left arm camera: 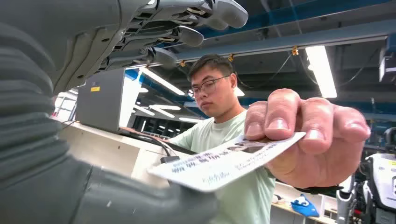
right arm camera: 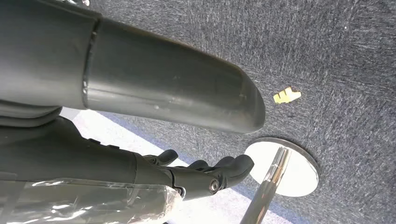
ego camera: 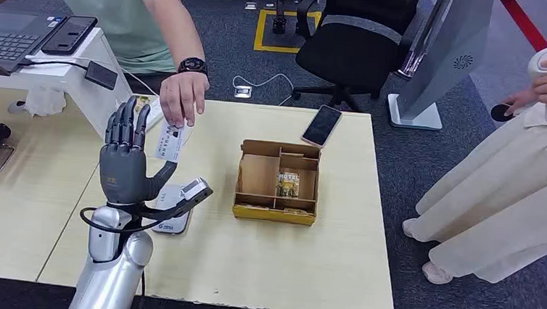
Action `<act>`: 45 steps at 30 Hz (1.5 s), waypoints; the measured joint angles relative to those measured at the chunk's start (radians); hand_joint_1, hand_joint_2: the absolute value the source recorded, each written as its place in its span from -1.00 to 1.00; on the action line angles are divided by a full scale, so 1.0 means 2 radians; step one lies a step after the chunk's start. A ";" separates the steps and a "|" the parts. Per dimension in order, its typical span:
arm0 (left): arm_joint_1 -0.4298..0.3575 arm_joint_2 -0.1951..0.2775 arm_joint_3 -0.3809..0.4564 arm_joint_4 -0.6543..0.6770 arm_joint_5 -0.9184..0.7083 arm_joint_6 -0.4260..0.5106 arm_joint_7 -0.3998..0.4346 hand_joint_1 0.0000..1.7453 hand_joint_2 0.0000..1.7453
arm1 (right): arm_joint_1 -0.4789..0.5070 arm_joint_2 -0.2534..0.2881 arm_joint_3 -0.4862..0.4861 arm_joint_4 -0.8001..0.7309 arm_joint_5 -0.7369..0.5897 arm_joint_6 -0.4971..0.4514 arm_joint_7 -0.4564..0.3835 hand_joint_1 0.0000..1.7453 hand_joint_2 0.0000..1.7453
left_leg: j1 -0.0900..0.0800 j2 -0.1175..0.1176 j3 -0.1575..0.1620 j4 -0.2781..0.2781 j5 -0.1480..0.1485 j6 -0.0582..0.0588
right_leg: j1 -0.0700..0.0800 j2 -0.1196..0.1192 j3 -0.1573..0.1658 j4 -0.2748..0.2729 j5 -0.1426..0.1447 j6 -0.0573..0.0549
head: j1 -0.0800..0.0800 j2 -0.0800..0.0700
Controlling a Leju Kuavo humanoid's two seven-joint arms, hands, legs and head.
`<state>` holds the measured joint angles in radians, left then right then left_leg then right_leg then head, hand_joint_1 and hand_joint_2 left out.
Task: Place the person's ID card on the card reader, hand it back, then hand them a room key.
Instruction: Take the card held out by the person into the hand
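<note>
In box [ego camera: 274, 213]: key packet [ego camera: 288, 184], apparently "HOTEL"; ID card [left arm camera: 224, 163] print unreadable.

Box [ego camera: 277, 182] mid-table, phone [ego camera: 321, 125] behind it, card reader [ego camera: 172, 216] to its left

white printed plastic id card [ego camera: 169, 141]: pinched in the person's hand, tilted, at my raised left thumb tip | flat white-grey card reader [ego camera: 173, 216]: on table beneath my wrist | yellow hotel room key [ego camera: 287, 184]: upright in cardboard box compartment
</note>
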<state>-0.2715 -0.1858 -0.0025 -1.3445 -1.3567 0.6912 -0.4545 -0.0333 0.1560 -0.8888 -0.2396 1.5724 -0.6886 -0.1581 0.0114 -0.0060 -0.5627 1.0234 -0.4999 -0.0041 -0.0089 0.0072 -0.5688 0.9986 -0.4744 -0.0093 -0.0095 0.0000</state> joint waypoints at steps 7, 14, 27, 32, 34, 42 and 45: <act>0.000 0.000 0.002 0.001 -0.004 0.000 -0.004 1.00 1.00 | 0.000 0.000 0.000 0.000 0.000 0.000 0.000 -1.00 -1.00 | 0.000 0.000 0.000 0.000 0.000 0.000 | 0.000 0.000 0.000 0.000 0.000 0.000 | 0.000 0.000; 0.000 -0.002 0.002 0.002 -0.003 0.000 -0.009 1.00 1.00 | 0.000 0.000 0.000 0.000 0.002 0.000 0.000 -1.00 -1.00 | 0.000 0.000 0.000 0.000 0.000 0.000 | 0.000 0.000 0.000 0.000 0.000 0.000 | 0.000 0.000; 0.001 -0.009 0.011 0.004 0.008 0.000 -0.024 1.00 1.00 | 0.000 0.000 0.000 0.000 0.001 0.000 0.000 -1.00 -1.00 | 0.000 0.000 0.000 0.000 0.000 0.000 | 0.000 0.000 0.000 0.000 0.000 0.000 | 0.000 0.000; 0.001 -0.010 0.014 0.010 0.018 0.000 -0.021 1.00 1.00 | 0.000 0.000 0.001 0.000 0.001 0.000 0.001 -1.00 -1.00 | 0.000 0.000 0.000 0.000 0.000 0.000 | 0.000 0.000 0.000 0.000 0.000 0.000 | 0.000 0.000; 0.001 -0.011 0.014 0.014 0.026 0.000 -0.010 1.00 1.00 | 0.000 0.000 0.002 0.000 -0.001 0.000 0.003 -1.00 -1.00 | 0.000 0.000 0.000 0.000 0.000 0.000 | 0.000 0.000 0.000 0.000 0.000 0.000 | 0.000 0.000; -0.003 0.000 -0.002 0.048 0.116 -0.002 0.015 1.00 1.00 | 0.000 0.000 0.005 0.000 -0.008 0.000 0.002 -1.00 -1.00 | 0.000 0.000 0.000 0.000 0.000 0.000 | 0.000 0.000 0.000 0.000 0.000 0.000 | 0.000 0.000; -0.003 0.012 -0.024 0.058 0.178 -0.012 0.035 1.00 1.00 | 0.001 0.000 0.006 0.000 -0.012 0.000 0.002 -1.00 -1.00 | 0.000 0.000 0.000 0.000 0.000 0.000 | 0.000 0.000 0.000 0.000 0.000 0.000 | 0.000 0.000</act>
<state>-0.2784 -0.1623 -0.0502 -1.2282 -1.0012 0.6680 -0.3841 -0.0318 0.1560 -0.8760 -0.2396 1.5489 -0.6886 -0.1541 0.0114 -0.0059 -0.5624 1.0234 -0.4998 -0.0041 -0.0089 0.0076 -0.5689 0.9986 -0.4744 -0.0093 -0.0096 0.0000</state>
